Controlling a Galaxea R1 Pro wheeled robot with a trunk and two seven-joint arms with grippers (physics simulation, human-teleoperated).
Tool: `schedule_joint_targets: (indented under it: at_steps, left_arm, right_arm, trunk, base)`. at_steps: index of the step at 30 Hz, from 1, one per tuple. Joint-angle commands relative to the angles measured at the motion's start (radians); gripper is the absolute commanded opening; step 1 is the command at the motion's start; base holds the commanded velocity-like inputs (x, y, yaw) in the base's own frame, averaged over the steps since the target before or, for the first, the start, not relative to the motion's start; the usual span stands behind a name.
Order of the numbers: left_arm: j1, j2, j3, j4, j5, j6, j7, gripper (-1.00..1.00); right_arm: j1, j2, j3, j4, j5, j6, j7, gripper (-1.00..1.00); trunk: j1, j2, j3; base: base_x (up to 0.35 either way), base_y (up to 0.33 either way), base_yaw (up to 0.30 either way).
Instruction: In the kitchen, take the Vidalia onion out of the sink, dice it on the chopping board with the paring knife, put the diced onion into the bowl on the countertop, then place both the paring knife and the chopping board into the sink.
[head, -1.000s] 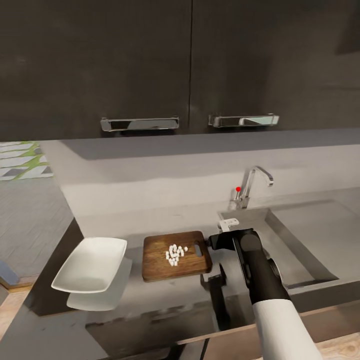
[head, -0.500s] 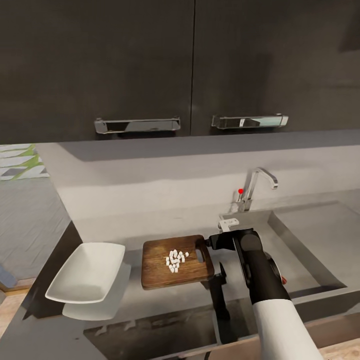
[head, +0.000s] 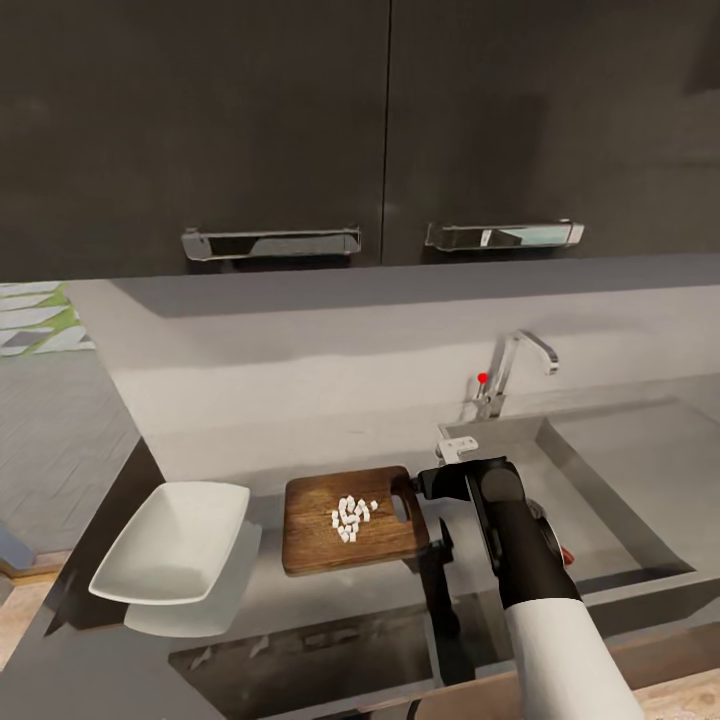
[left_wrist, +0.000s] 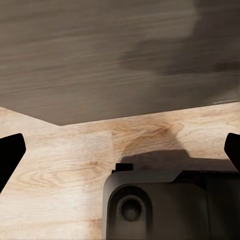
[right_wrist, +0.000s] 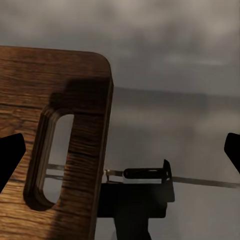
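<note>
The brown chopping board (head: 310, 535) lies on the dark glossy countertop (head: 300, 600) with a heap of pale diced onion bits (head: 350, 517) on its middle. Left of it stands the white bowl (head: 170, 540), nothing in it. My right gripper (head: 432, 487) hangs just above the board's right end, beside its handle slot (right_wrist: 50, 160). In the right wrist view its fingertips (right_wrist: 10, 160) stand far apart, nothing between them. A small red tip (head: 567, 556) peeks out beside my right forearm, over the sink (head: 620, 480); what it is I cannot tell. My left gripper (left_wrist: 120, 155) is open over wooden floor.
The chrome tap (head: 510, 370) with its red knob (head: 483, 378) rises behind the sink's left corner. Dark wall cupboards with chrome handles (head: 270, 243) hang above the counter. The left wrist view looks down on the robot's dark base (left_wrist: 165, 205) and a dark cabinet front.
The head view has shifted slightly. The board, the onion bits, the bowl and my right arm keep their places relative to one another.
</note>
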Motion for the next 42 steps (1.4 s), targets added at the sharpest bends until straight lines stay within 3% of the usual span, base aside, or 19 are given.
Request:
schedule_joint_targets:
  at_steps: [1,42]
  left_arm:
    - [-0.001,0.001,-0.009,0.000,0.006,-0.003,0.005,1.00]
    - [-0.001,0.002,-0.009,0.003,0.006,-0.002,0.005,1.00]
  right_arm:
    - [-0.001,0.001,-0.002,-0.001,0.010,0.002,0.010,1.00]
    - [-0.001,0.002,-0.002,-0.001,0.010,0.002,0.010,1.00]
  trunk:
    - [0.001,-0.002,-0.003]
    - [0.001,-0.002,-0.056]
  base:
    - [0.000,0.000,0.000]
    - [0.023,0.000,0.000]
